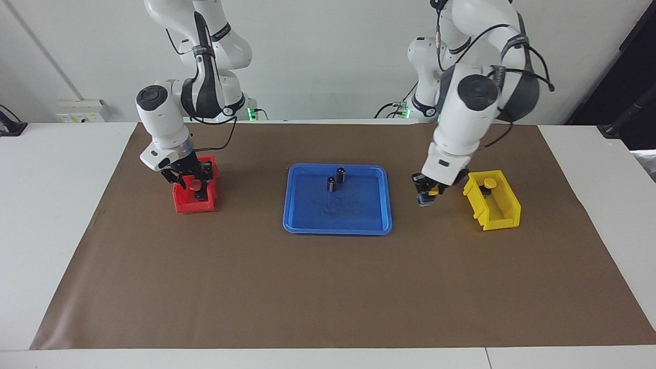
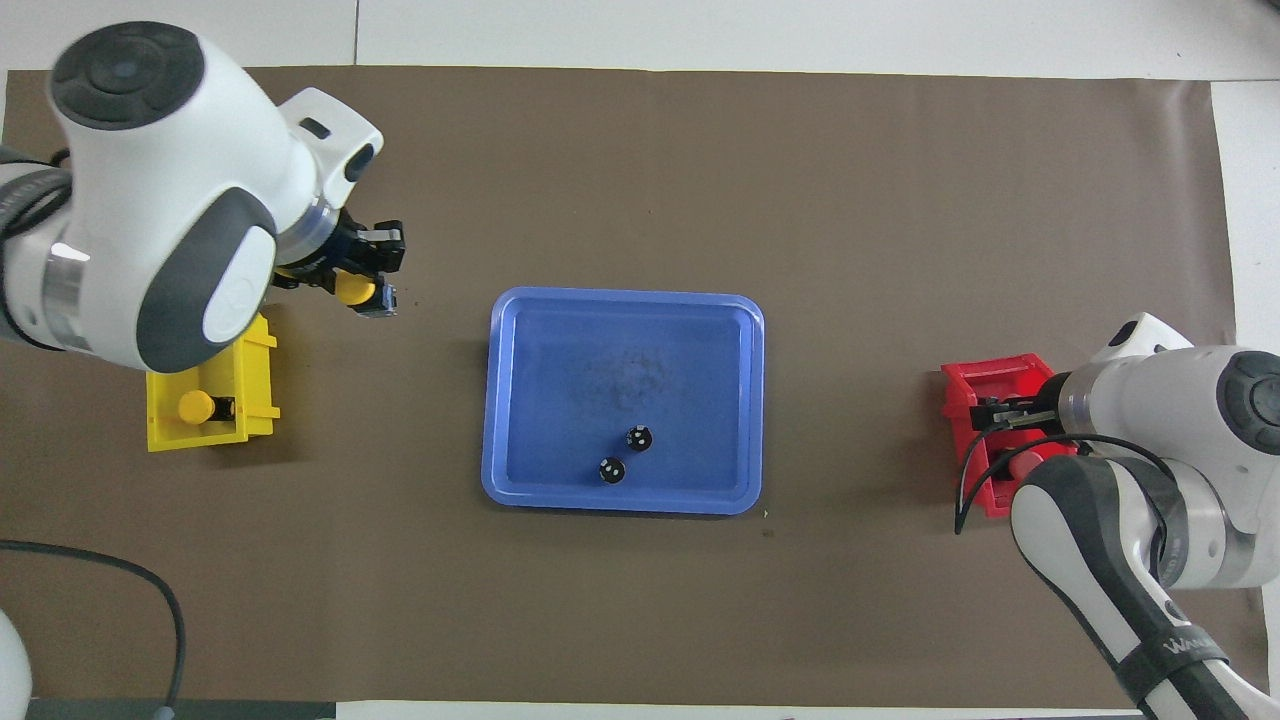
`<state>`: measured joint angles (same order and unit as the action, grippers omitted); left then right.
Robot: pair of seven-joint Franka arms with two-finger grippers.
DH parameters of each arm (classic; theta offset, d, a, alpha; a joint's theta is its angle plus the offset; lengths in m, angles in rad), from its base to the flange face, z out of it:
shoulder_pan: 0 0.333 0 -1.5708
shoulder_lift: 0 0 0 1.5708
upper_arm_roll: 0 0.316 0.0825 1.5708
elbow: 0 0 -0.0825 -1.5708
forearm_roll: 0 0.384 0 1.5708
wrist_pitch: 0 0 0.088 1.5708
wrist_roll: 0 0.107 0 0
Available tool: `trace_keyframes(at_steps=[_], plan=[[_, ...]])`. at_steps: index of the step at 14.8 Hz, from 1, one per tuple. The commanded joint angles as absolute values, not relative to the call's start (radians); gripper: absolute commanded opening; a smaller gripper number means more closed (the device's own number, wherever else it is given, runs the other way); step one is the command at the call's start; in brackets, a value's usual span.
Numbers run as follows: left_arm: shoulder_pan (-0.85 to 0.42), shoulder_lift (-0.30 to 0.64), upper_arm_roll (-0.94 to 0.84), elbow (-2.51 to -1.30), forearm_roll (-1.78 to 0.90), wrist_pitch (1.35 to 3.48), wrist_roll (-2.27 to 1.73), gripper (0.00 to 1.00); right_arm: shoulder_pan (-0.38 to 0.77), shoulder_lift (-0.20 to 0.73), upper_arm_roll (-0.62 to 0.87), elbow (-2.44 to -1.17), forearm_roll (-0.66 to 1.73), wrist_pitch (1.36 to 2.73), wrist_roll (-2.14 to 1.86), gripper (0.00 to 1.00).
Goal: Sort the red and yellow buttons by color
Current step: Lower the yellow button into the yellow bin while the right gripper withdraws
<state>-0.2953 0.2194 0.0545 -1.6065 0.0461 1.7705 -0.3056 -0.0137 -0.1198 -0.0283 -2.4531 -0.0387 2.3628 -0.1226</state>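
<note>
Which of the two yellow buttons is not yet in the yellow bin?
The yellow button held in the left gripper, up in the air between blue tray and yellow bin. The other yellow button already sits inside that bin.

My facing camera looks down at the robots from high across the tabletop (image 1: 328,287); my overhead camera looks steeply down from their end. Both take in much of the tabletop, half a turn apart.

White wall (image 1: 318,61) rises past a brown-matted white table (image 1: 51,215).
</note>
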Motion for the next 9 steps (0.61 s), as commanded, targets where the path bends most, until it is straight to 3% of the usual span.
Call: trace_keyframes(at_steps=[1,5,9], plan=[[-0.122,0.206,0.043,-1.641,0.061,1.833,-0.074,0.01,-0.014,-0.107,-0.017,-2.363,-0.032,2.26,-0.144,0.83],[-0.022,0.19,0.044,-1.733,0.061,1.939,0.017,0.01,-0.006,-0.112,-0.015,-2.183,-0.037,2.019,-0.146,0.99],[-0.018,0.146,0.044,-1.877,0.061,2.055,0.02,0.01,-0.008,-0.161,-0.014,-2.051,-0.031,1.858,-0.121,0.99]])
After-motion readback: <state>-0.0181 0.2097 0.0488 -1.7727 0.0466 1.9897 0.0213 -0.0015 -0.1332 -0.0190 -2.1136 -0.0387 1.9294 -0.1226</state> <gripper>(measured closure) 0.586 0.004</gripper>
